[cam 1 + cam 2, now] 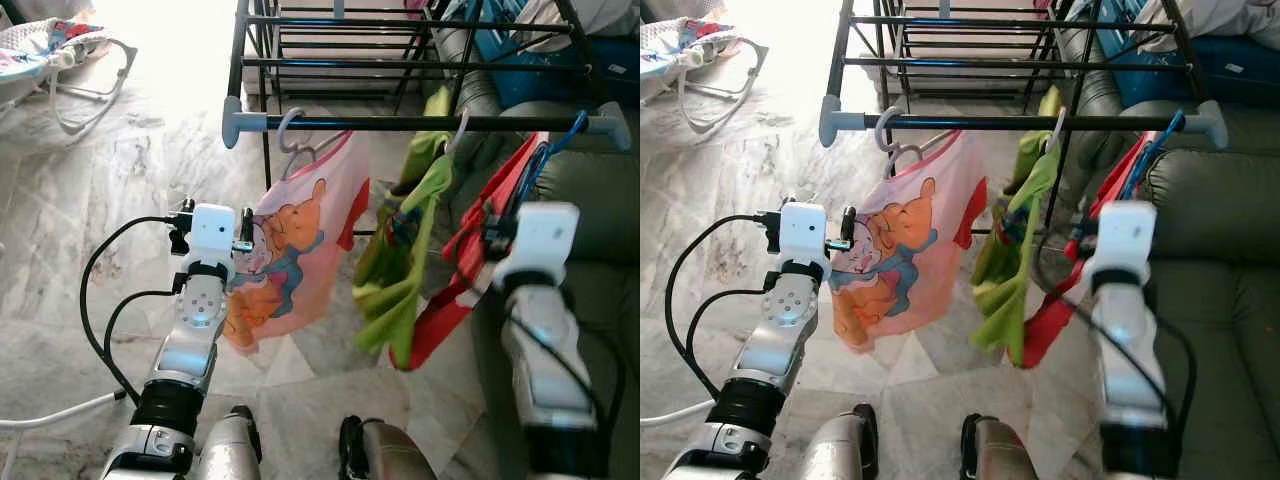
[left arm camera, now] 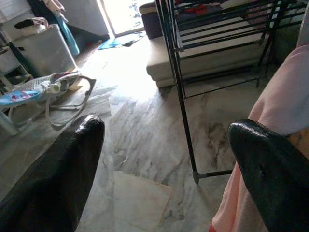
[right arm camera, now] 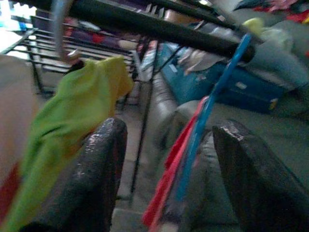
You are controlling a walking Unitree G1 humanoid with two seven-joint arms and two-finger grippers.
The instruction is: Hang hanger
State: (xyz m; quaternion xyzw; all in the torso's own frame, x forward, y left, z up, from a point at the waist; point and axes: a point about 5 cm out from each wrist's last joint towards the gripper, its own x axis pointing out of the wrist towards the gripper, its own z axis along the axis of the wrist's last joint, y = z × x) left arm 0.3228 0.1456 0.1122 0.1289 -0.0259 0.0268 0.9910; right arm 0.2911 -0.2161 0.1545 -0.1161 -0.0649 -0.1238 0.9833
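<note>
A black rack rail [image 1: 400, 123] with grey end caps runs across in front of me. Three garments hang on it: a pink bear-print shirt [image 1: 305, 250] on a pale hanger [image 1: 290, 135], a green garment [image 1: 405, 260], and a red garment [image 1: 480, 240] on a blue hanger [image 1: 550, 150] whose hook sits at the rail. My right gripper [image 3: 169, 140] is open just below the rail, and the blue hanger [image 3: 212, 101] and red cloth run between its fingers. My left gripper [image 2: 166, 140] is open beside the pink shirt [image 2: 285, 96], with one finger [image 2: 270, 174] close against the cloth.
The rest of the black drying rack [image 1: 330, 45] stands behind the rail. A grey sofa [image 1: 600, 200] lies to the right with a blue bag [image 1: 520, 60] on it. A baby bouncer [image 1: 60, 50] sits at far left on the marble floor. Black cables [image 1: 95, 290] loop off my left arm.
</note>
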